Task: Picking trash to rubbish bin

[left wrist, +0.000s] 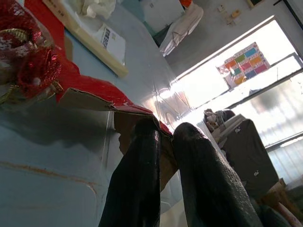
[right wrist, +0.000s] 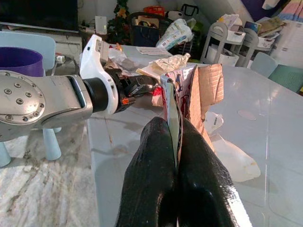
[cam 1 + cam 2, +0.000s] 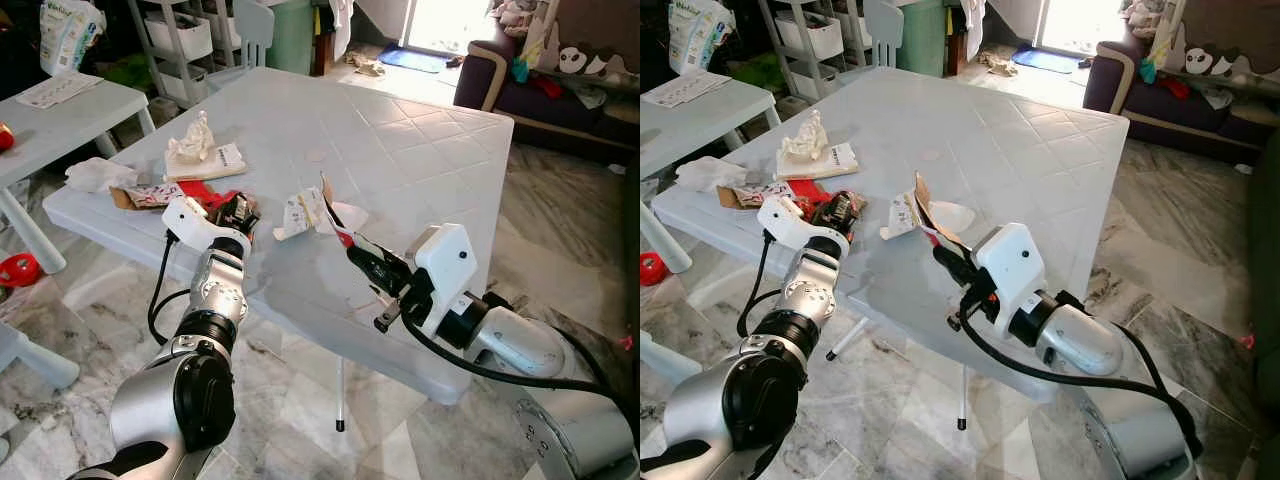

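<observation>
- The left hand (image 3: 240, 222) reaches over the near edge of the counter (image 3: 400, 150), its two black fingers (image 1: 142, 179) pressed together on the edge of a flat brown piece of cardboard (image 1: 87, 100) whose red wrapper (image 1: 52, 28) runs on to the left of the fingertips; that scrap is held up off the counter, pointing off to the left of the fingers.
- Just beyond that hand, further onto the counter, sit a crumpled white tissue (image 3: 193, 140) on a small printed card (image 3: 222, 158), and off to the hand's outer side another white wad (image 3: 97, 175).
- Between the two hands lies a white paper scrap (image 3: 303, 212), touching the counter and nearer the right hand than the left.
- The right hand (image 3: 352, 245) has its fingers (image 2: 156, 175) clamped on a torn carton piece (image 2: 189, 90). The piece stands up on edge out of the fingertips, its long axis in line with the fingers, tilted up and away.
- Judged from this, both hands are loaded, so the next move turns on where the bin lies. A green bin-like tub (image 3: 292, 35) stands well beyond the far edge of the counter, straight ahead of both hands and slightly nearer the left one; whether that is the rubbish bin I cannot tell.
</observation>
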{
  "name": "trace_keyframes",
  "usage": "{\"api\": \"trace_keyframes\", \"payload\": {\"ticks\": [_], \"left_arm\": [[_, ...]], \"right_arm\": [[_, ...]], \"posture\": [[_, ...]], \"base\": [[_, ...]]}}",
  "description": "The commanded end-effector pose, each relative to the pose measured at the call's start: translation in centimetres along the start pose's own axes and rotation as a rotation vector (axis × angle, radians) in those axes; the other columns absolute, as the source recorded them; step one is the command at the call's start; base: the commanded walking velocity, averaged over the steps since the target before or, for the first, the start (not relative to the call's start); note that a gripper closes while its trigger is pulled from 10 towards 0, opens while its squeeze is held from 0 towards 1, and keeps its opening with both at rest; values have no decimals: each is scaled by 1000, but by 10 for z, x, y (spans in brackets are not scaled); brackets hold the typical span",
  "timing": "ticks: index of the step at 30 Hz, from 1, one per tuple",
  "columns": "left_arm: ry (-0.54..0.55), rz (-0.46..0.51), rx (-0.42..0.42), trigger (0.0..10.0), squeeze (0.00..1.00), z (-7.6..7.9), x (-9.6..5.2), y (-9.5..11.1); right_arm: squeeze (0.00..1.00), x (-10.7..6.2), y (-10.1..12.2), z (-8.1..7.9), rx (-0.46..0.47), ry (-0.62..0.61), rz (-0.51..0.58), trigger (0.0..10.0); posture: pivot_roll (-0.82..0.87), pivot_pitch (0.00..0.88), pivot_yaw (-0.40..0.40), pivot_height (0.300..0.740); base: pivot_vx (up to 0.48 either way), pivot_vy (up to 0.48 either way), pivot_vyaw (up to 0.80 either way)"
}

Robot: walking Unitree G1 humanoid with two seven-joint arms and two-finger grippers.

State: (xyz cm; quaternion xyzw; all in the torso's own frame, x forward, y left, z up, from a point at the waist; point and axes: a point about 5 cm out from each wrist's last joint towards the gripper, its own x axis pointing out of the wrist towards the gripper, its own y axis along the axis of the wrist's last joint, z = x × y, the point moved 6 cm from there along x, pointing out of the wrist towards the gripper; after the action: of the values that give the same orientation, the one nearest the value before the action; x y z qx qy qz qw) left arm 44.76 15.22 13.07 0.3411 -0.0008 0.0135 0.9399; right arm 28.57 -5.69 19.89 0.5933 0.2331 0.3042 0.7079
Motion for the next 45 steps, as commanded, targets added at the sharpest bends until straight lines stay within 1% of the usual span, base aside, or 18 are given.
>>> {"api": "trace_keyframes", "payload": {"ticks": [1,11,14,15,17,19,20,21,23,26,29,32,33,34,35,38,42,45], "left_arm": [[-17,-7,39,0,0,0,-1,-2],[-100,-8,150,0,0,10,-3,-4],[-151,5,230,0,0,18,-4,-3],[-173,21,287,0,0,22,-5,0],[-193,43,354,0,0,25,-6,3],[-223,86,462,0,0,28,-10,8],[-241,120,548,0,0,29,-16,12],[-241,120,548,0,0,29,-16,12],[-251,167,636,0,0,26,-26,21],[-253,212,694,0,0,23,-39,31],[-248,251,760,0,0,18,-61,41],[-232,270,802,0,0,15,-80,47],[-220,275,824,0,0,14,-95,49],[-220,275,824,0,0,14,-95,49],[-219,275,842,0,0,15,-104,50],[-219,259,864,0,0,15,-119,46],[-183,219,864,0,0,7,-129,42],[-171,199,865,0,0,7,-131,42]], "right_arm": [[0,1,2,3,-12,-7,11,0],[0,5,0,5,-15,-8,14,0],[0,6,0,5,-14,-11,18,0],[0,7,-1,6,-13,-13,19,0],[0,7,-2,7,-9,-18,21,0],[0,9,-3,10,7,-41,29,0],[0,11,-4,15,22,-72,36,0],[0,11,-4,15,22,-72,36,0],[0,14,-5,28,48,-147,51,0],[0,15,-7,41,92,-222,66,0],[0,15,-10,56,124,-297,76,0],[0,15,-12,66,141,-349,84,0],[0,14,-15,75,155,-396,87,0],[0,14,-15,75,155,-396,87,0],[0,13,-18,81,170,-429,86,0],[0,11,-26,91,198,-486,77,0],[0,9,-33,100,179,-524,61,0],[0,6,-37,103,173,-535,56,0]], "posture": [[-214,41,-21,740],[-196,24,-16,740],[-186,21,-12,740],[-174,16,-9,740],[-159,12,-8,740],[-143,7,-7,740],[-128,3,-6,740],[-128,3,-6,740],[-96,0,-5,740],[-68,0,-5,740],[-44,0,-7,740],[-27,0,-11,740],[-4,0,-19,740],[-4,0,-19,740],[2,0,-21,740],[16,0,-27,740],[22,0,-30,740],[19,0,-28,740]], "base": [[0,0,0],[0,0,0],[0,0,0],[0,0,0],[0,0,0],[0,0,0],[0,0,0],[0,0,0],[0,0,0],[0,0,0],[0,0,0],[0,0,0],[0,0,0],[0,0,0],[0,0,0],[0,0,0],[0,0,0],[0,0,0]]}}
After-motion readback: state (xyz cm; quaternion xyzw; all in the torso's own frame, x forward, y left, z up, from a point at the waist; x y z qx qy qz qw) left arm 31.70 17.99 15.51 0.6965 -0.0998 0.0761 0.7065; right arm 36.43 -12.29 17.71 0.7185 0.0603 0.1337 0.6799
